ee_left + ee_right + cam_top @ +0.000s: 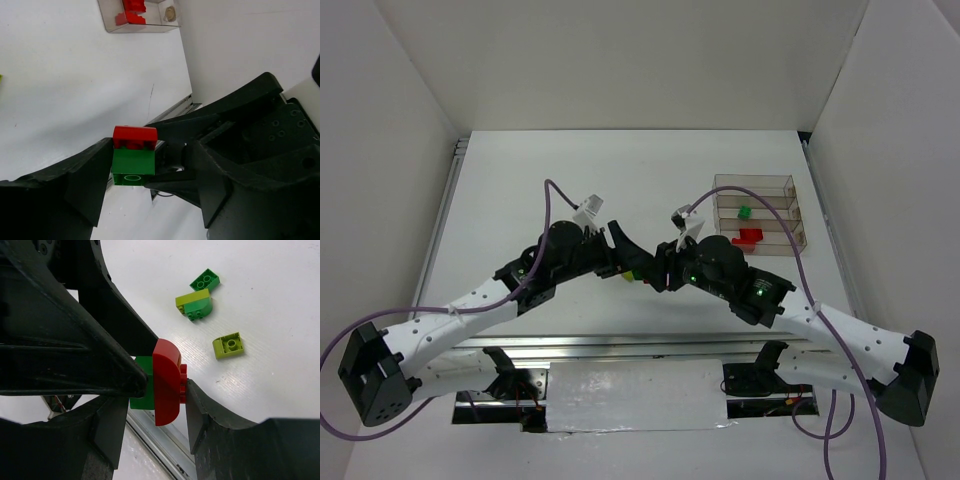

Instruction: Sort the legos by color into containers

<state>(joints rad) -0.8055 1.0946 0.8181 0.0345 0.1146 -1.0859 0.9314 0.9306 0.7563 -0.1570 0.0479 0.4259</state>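
A red lego is stuck to a dark green lego, and my right gripper is shut on the pair end to end, above the table. My left gripper straddles the green lego. Its left finger touches the brick's side, and its other finger stands apart, so it is open. In the top view both grippers, left and right, meet at the table's middle and hide the pair. The container at the back right holds a green lego and red legos.
Loose on the table lie a dark green lego, a yellow-green one joined to a curved green one, touching it, and a square yellow-green one. An aluminium rail runs along the near table edge. White walls enclose the table on three sides.
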